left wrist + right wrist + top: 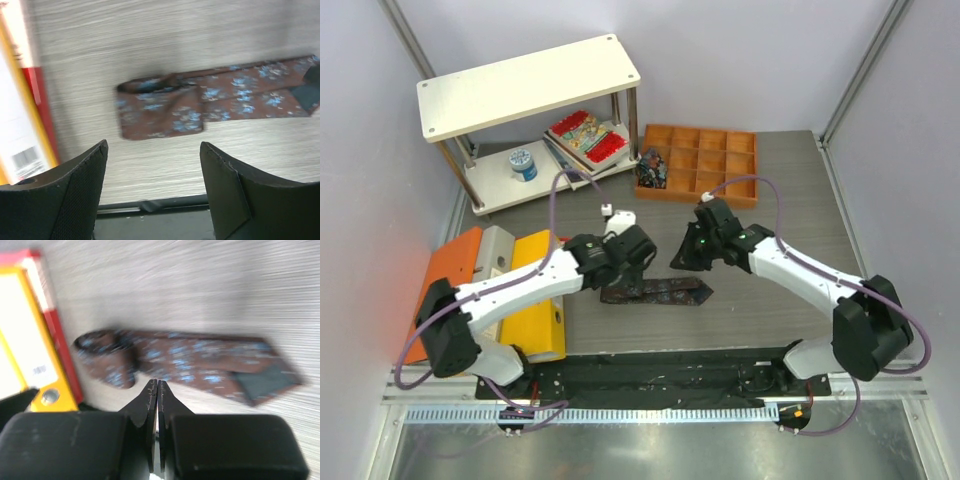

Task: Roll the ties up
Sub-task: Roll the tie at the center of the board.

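Note:
One dark brown tie (660,292) with bluish speckles lies flat on the grey table, running left to right, its left end folded over on itself. My left gripper (628,276) hovers over that folded end. In the left wrist view its jaws (154,150) stand wide open with nothing between them, and the tie (210,102) lies beyond the fingertips (87,172). My right gripper (684,262) hangs above the tie's right part. In the right wrist view it (157,385) is shut and empty, a little short of the tie (195,360).
Orange, grey and yellow binders (535,290) lie left of the tie; the yellow one (20,355) shows in the right wrist view. An orange compartment tray (705,165) at the back holds a dark speckled bundle (652,168). A white shelf (525,85) stands over books (588,135) and a blue-white roll (523,163).

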Motion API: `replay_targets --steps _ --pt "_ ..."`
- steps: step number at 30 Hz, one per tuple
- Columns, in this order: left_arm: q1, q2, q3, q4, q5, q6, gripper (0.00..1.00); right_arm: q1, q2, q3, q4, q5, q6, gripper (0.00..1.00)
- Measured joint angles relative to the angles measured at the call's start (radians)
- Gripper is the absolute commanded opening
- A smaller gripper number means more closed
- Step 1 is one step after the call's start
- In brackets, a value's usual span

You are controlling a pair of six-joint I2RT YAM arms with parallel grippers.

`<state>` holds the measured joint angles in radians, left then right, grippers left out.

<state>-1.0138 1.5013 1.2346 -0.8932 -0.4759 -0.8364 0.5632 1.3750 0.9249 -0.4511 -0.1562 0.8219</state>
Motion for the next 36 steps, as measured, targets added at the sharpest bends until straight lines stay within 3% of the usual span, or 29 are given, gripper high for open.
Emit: replay_targets --steps 7,12,36 --pt "0.158 -0.194 -0.191 0.044 0.064 0.045 0.71 0.191 0.15 0.065 0.145 -0.056 0.065 0.06" --pt "0.219 -0.222 -0.264 0.091 0.111 0.069 0.66 0.261 0.248 0.118 0.194 -0.056 0.098 0.05" --pt "0.279 -0.18 -0.385 0.341 0.247 0.088 0.66 0.266 0.419 0.106 0.315 -0.025 0.116 0.03"
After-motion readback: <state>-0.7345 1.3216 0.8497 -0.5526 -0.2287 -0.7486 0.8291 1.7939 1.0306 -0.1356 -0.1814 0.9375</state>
